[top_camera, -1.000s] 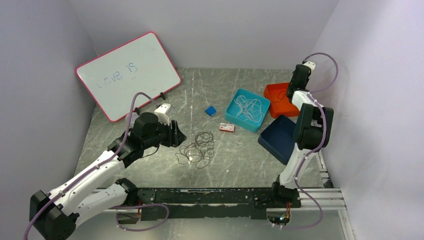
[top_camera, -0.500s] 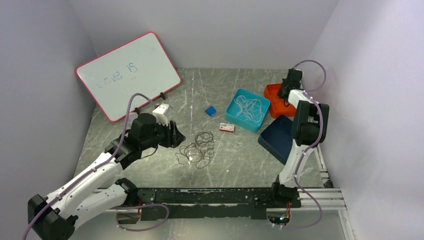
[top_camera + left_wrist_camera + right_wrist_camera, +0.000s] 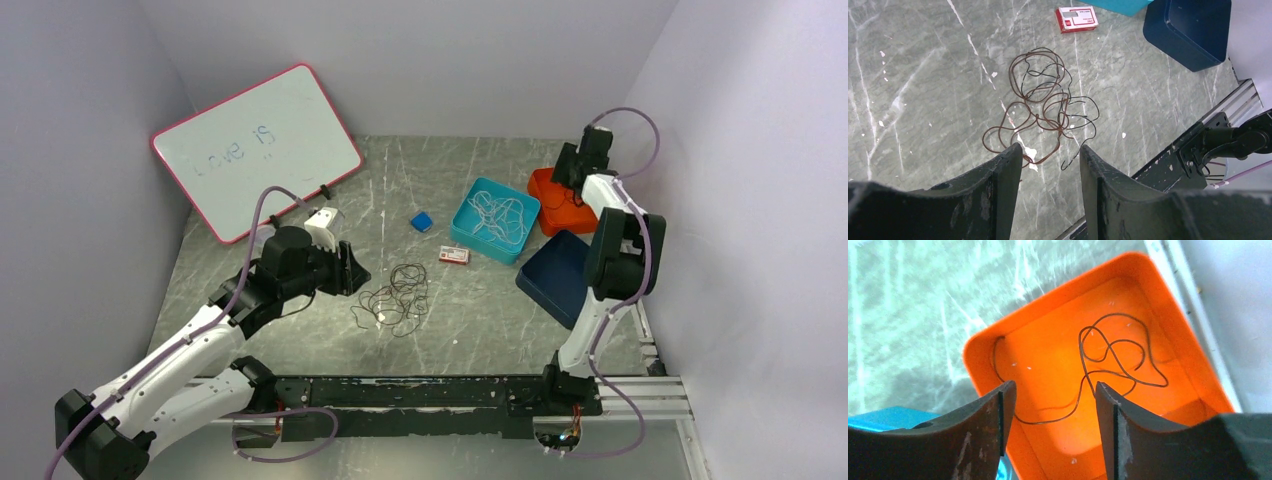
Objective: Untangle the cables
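A palm-sized tangle of thin dark brown-black cables (image 3: 395, 298) (image 3: 1043, 107) lies loose on the marble table. My left gripper (image 3: 358, 275) (image 3: 1050, 150) hovers just left of it, open, with nothing between its fingers. A single dark cable (image 3: 1113, 357) lies in loose loops inside the orange tray (image 3: 548, 215) (image 3: 1048, 305). My right gripper (image 3: 572, 178) (image 3: 1053, 387) hangs open above that tray and pinches nothing. Several white cables (image 3: 497, 215) rest in the teal tray (image 3: 465, 230).
A dark blue tray (image 3: 556, 275) (image 3: 1188, 30) leans by the right arm. A red-and-white box (image 3: 454, 255) (image 3: 1077, 18) and a small blue block (image 3: 421, 221) lie near the teal tray. A whiteboard (image 3: 255, 150) stands back left. A black rail (image 3: 440, 392) lines the near edge.
My right gripper has gone from shut to open over the orange tray after dipping toward it. The left arm has barely moved.
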Controlling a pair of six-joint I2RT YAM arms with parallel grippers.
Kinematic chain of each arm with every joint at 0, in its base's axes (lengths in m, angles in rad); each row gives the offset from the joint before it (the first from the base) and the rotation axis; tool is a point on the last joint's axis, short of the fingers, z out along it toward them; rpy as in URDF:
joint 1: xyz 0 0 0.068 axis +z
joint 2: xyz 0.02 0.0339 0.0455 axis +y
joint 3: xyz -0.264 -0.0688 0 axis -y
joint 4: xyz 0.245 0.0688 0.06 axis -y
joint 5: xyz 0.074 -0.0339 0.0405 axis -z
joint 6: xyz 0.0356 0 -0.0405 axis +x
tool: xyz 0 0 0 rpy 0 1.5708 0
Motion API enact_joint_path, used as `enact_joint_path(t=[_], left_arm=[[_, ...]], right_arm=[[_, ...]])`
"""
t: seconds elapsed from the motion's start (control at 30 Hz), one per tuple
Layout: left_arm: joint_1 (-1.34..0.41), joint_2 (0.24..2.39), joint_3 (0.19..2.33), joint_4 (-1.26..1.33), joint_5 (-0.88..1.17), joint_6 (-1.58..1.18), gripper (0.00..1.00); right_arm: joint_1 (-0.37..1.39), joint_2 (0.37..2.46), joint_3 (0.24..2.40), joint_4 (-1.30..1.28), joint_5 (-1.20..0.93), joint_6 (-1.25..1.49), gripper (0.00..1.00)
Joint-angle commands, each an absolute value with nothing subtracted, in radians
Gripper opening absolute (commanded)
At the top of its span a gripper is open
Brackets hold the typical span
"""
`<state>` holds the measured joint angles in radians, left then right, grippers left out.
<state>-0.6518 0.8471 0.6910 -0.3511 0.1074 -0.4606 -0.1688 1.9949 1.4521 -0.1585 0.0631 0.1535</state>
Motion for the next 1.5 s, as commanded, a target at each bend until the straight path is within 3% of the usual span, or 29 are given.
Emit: enact_joint_path(t=[0.0,0.17,0.27,0.5,0.87,1.03,1.47], left_arm=[[-0.655,0.844,0.731,-0.369,0.085,-0.464,0.51],[-0.654,0.846,0.736,-0.376,0.082,-0.462,0.51],[-0.655,0.844,0.737,-0.376,0.085,-0.463,0.51],[-0.654,0.877,0.735,-0.369,0.093,-0.461,0.52],[-0.658,1.021,0.778,-0.348,0.221,-0.379,0.54],[-0.685,1.152,0.837,-0.348,0.249,-0.268,0.60],[-0.751,1.364,0.859,-0.232,0.258,-0.232,0.58]], right_arm=[[-0.169,1.868,1.438,-0.151,0.097,0.136,0.65],[-0.159,1.769,1.367,-0.121,0.198,0.129,0.75],[-0.148,1.720,1.333,-0.103,0.245,0.122,0.76],[-0.096,1.595,1.272,-0.127,0.138,0.183,0.75],[0.199,1.385,1.107,-0.207,0.032,0.263,0.75],[0.299,1.285,1.012,-0.232,-0.029,0.312,0.75],[0.353,1.068,0.735,-0.226,-0.055,0.367,0.74]])
